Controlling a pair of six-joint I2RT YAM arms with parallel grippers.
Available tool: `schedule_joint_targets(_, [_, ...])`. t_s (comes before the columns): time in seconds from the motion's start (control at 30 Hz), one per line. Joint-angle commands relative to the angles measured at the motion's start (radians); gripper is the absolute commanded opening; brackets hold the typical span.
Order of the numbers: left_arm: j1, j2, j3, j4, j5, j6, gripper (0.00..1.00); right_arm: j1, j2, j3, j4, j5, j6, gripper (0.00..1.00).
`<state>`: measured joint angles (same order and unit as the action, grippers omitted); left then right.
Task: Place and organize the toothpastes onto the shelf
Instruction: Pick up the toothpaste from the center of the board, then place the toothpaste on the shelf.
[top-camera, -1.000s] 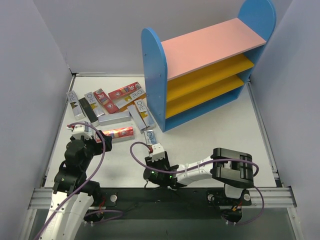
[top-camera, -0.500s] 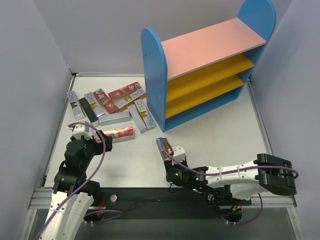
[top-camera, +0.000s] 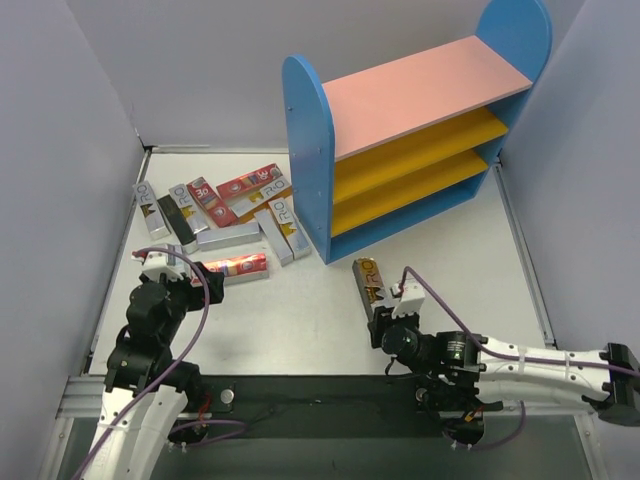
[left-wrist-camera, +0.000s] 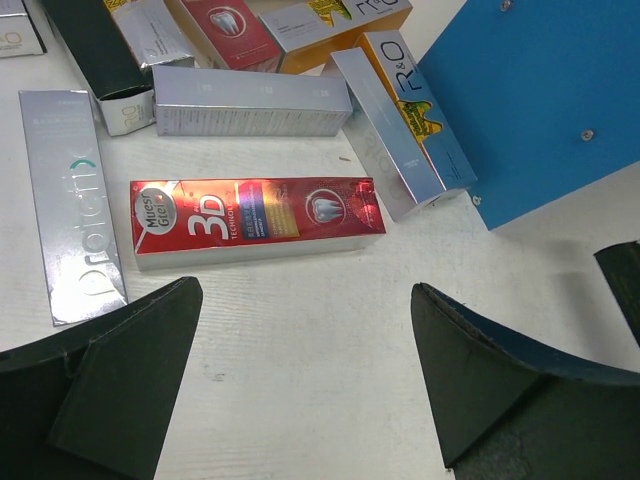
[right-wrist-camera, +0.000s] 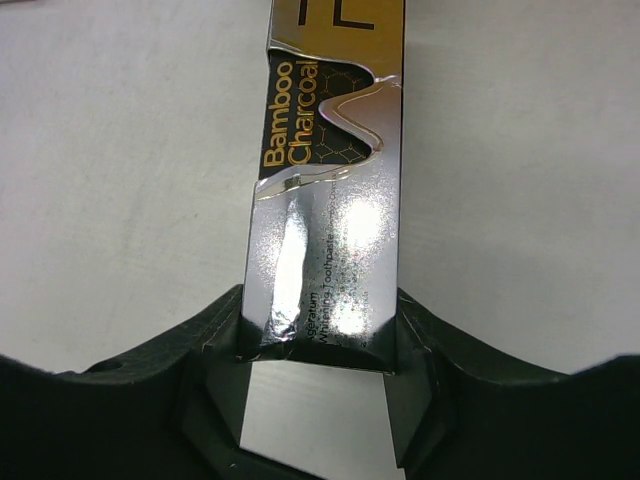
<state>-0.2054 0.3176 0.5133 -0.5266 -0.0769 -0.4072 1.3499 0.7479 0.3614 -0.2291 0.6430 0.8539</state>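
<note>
The silver toothpaste box (right-wrist-camera: 325, 250) sits clamped between right fingers (right-wrist-camera: 195, 350).

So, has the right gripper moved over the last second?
Yes. The right gripper, holding a silver toothpaste box, swung rightward, from near the left panel of the shelf to in front of its base.

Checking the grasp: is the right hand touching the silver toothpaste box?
Touching. Right wrist view shows fingers of the right hand pressed against both sides of the toothpaste box.

Near blue shelf (top-camera: 305, 150), silver toothpaste box (top-camera: 366, 280) in right end effector (top-camera: 384, 312).
</note>
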Motion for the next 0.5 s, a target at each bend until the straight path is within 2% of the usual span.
schedule_joint_targets(0.0, [0.009,-0.008,0.033,0.043,0.017,0.004,0.97,-0.161,-0.032,0.065,-0.035,0.035,-0.163,0.22])
schedule_joint_targets(0.03, [0.009,-0.006,0.033,0.045,0.020,0.004,0.97,-0.257,-0.019,0.074,-0.009,0.006,-0.202,0.22])
schedule_joint_targets(0.23, [0.012,0.006,0.034,0.057,0.051,0.019,0.97,-0.588,0.063,0.131,0.178,-0.328,-0.476,0.22])
schedule_joint_targets(0.4, [0.014,0.015,0.021,0.131,0.072,0.036,0.97,-0.755,0.163,0.163,0.313,-0.580,-0.559,0.21])
schedule_joint_targets(0.47, [0.012,0.023,0.005,0.180,0.074,0.044,0.97,-0.784,0.202,0.169,0.356,-0.597,-0.614,0.21])
